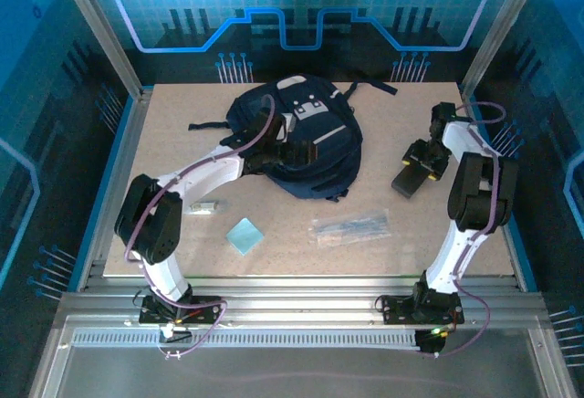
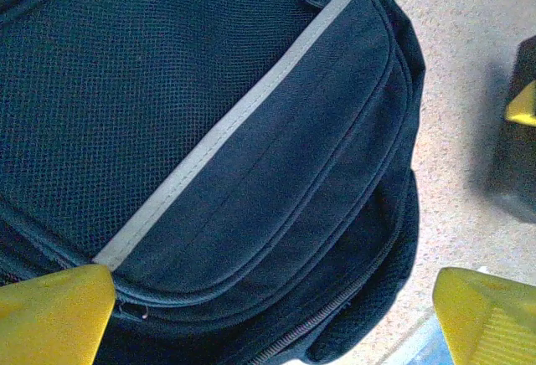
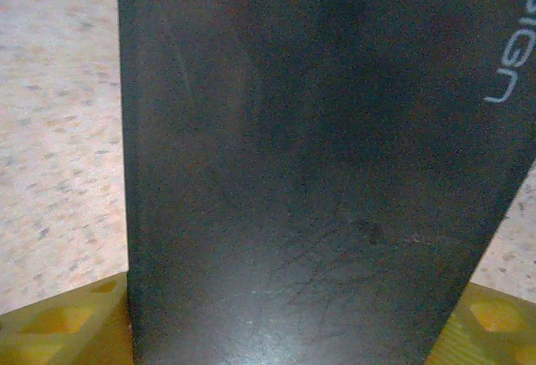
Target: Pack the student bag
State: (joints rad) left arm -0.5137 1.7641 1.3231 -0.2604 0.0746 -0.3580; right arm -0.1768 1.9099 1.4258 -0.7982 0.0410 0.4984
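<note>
Nearest me on the surface [image 1: 301, 259] lie a blue pad [image 1: 245, 235] and a clear packet [image 1: 351, 225]. Beyond them, at the centre, the student bag [image 1: 315, 156] lies flat with its front pocket up. Its long axis runs from near right to far left, and its straps [image 1: 208, 126] trail off the far end. My left jaws hang released and wide above its left half, yellow fingertips [image 2: 50, 315] flanking the grey-striped pocket. Well right of the bag, my right jaws grasp the flat black case [image 1: 408, 179] by its long edges.
</note>
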